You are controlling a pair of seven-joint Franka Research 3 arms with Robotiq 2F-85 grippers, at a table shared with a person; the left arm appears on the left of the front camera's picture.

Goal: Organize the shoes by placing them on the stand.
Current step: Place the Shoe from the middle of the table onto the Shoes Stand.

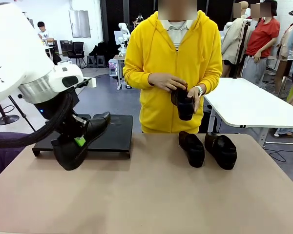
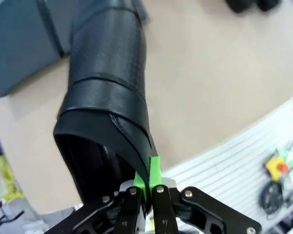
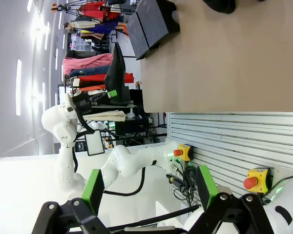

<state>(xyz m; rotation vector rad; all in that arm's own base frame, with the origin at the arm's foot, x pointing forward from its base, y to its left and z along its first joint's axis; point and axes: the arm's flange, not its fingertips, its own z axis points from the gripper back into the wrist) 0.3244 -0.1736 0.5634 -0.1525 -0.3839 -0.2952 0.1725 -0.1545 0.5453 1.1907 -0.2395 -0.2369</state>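
My left gripper [image 1: 78,141] is shut on the heel rim of a black glossy loafer [image 1: 83,141], holding it tilted with its toe up toward the low black stand [image 1: 110,139]. In the left wrist view the green pads [image 2: 154,168] pinch the loafer [image 2: 107,97] at its collar, above the table. Two more loafers [image 1: 192,148] [image 1: 221,150] lie side by side on the right of the table. The person in a yellow hoodie holds a fourth loafer [image 1: 183,103] in both hands. My right gripper [image 3: 149,187] hangs open with nothing between its fingers, off the table's edge.
The tan table [image 1: 151,195] has free room in its middle and front. A white table [image 1: 249,102] stands behind at the right. In the right wrist view a slatted flat base with red stop buttons [image 3: 251,180] lies below the table edge.
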